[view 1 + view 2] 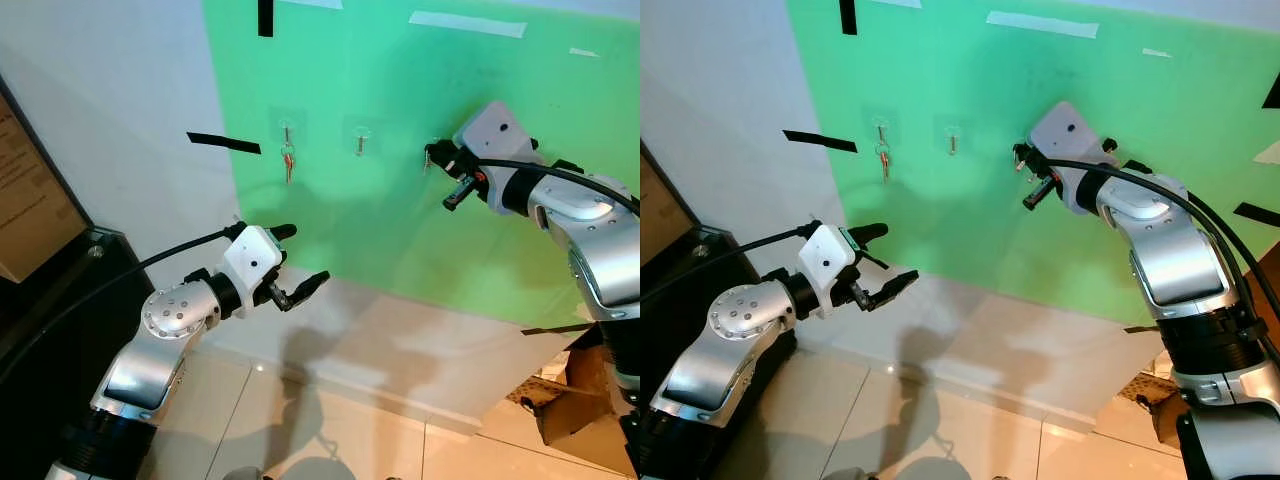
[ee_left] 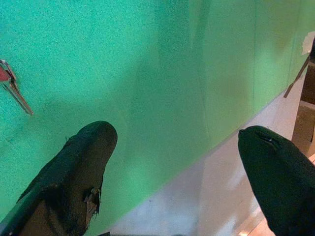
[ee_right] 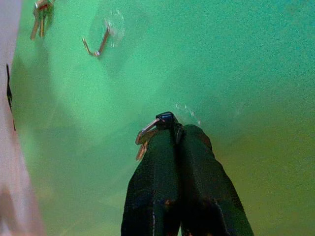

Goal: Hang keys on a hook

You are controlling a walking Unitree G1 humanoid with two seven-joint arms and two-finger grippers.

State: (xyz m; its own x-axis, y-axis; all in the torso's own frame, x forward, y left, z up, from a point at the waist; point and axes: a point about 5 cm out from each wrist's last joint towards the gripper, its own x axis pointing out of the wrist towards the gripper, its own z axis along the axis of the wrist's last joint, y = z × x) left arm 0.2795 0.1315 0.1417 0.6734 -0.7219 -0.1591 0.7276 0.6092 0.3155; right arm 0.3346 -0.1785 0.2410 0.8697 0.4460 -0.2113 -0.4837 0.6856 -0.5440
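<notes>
A green sheet (image 1: 420,190) is covering the wall, and three clear adhesive hooks are sitting on it in a row. The right gripper (image 3: 165,125) is pressing up against the rightmost hook (image 1: 432,150), its jaws closed on a key ring (image 3: 145,135). Holding the ring out at the fingertips is probably meant to let it slip over the hook's prong. The middle hook (image 1: 360,140), left of that one, is hanging bare. Further left, another hook is already carrying a red-tagged set of keys (image 1: 288,160). The left gripper (image 1: 297,262) is hovering below those keys with jaws spread wide and empty, well apart from the rightmost hook. Black tape strips (image 1: 224,143) are marking the wall beside the sheet.
</notes>
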